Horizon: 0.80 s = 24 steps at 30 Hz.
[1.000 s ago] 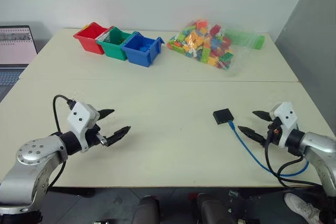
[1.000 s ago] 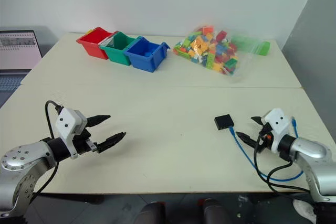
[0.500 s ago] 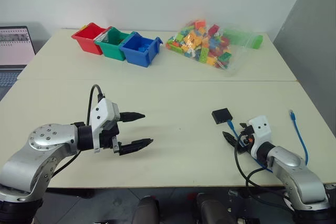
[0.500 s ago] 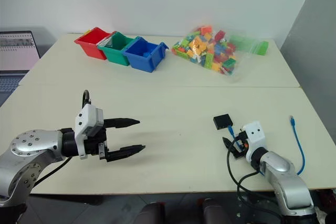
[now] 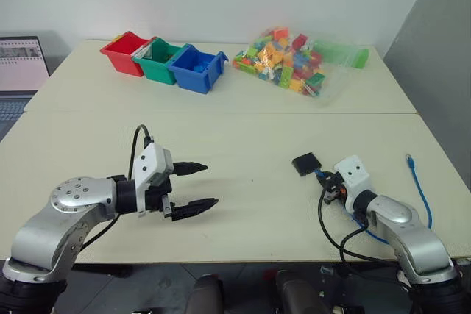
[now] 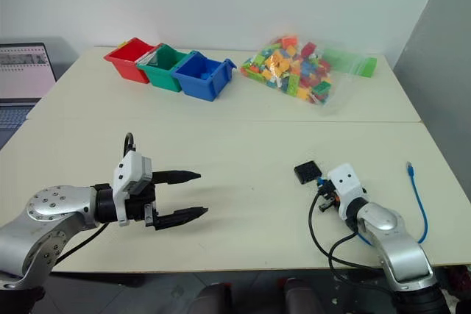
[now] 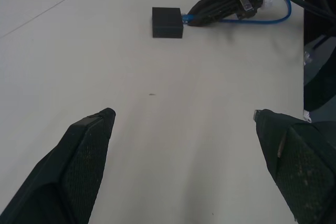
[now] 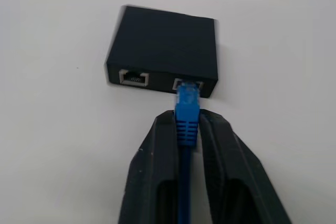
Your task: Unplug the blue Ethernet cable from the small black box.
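The small black box [image 8: 163,48] lies flat on the cream table, right of centre [image 5: 307,163]. The blue Ethernet cable [image 8: 187,109] has its plug seated in one of the box's two side ports; the other port is empty. My right gripper [image 8: 187,123] is shut on the cable's blue boot just in front of the box, also seen from my left wrist [image 7: 210,11]. From there the cable loops back along the right arm to a free end [image 5: 409,159] on the table. My left gripper [image 5: 210,184] hovers open over the table's left half, fingers pointing at the box, holding nothing.
Red [image 5: 124,52], green [image 5: 158,59] and blue bins [image 5: 197,69] stand in a row at the back left. A clear bag of coloured bricks [image 5: 285,62] lies at the back right. A laptop [image 5: 20,56] sits beyond the table's left edge.
My right gripper slid left up to the box and closed from wide open onto the blue cable. My left gripper swung rightward toward the middle, still open.
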Each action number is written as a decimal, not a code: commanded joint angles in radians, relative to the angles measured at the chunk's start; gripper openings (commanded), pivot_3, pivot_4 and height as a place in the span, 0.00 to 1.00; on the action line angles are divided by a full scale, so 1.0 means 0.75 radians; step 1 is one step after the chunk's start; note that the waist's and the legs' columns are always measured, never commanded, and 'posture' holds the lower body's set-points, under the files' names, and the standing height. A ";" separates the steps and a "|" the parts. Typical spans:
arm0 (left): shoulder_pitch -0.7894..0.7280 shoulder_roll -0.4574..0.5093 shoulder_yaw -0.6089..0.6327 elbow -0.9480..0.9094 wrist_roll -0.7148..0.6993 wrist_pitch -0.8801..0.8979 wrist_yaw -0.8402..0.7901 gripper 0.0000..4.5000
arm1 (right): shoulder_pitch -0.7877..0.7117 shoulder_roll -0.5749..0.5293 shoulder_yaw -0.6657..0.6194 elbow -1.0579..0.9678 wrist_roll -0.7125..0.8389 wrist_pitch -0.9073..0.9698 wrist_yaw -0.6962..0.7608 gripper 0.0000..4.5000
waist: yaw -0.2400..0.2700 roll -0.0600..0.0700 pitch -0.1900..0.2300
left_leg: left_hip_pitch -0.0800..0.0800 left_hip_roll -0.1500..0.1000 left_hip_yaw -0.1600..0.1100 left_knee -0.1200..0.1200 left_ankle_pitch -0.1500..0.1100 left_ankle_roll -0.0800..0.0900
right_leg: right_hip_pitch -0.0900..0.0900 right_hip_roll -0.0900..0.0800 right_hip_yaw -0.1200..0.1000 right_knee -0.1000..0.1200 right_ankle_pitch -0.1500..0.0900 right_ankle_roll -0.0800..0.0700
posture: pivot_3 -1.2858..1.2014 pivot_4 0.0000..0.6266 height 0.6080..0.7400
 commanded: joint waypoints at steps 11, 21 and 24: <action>-0.262 0.022 0.130 0.235 -0.635 0.611 -0.065 1.00 | -0.508 -0.118 0.227 0.172 -0.077 -0.906 0.606 0.04 | -0.003 -0.001 0.001 | -0.001 0.000 -0.001 0.000 0.000 0.000 | 0.000 0.000 -0.002 0.000 0.000 0.000 | 0.52 0.24 1.00; -0.350 -0.126 0.102 0.221 -0.733 0.719 0.138 1.00 | -0.647 -0.037 0.278 0.154 -0.032 -0.891 0.751 0.04 | 0.008 -0.001 0.001 | -0.001 0.000 -0.002 0.002 0.000 0.000 | 0.000 -0.001 -0.002 0.002 0.004 -0.007 | 0.52 0.24 1.00; -0.367 -0.171 0.093 0.234 -0.742 0.740 0.184 1.00 | -0.677 -0.016 0.286 0.157 -0.039 -0.881 0.758 0.04 | 0.008 -0.001 0.001 | -0.001 0.000 -0.003 0.002 0.000 0.000 | 0.000 -0.001 -0.003 0.003 0.004 -0.007 | 0.52 0.24 1.00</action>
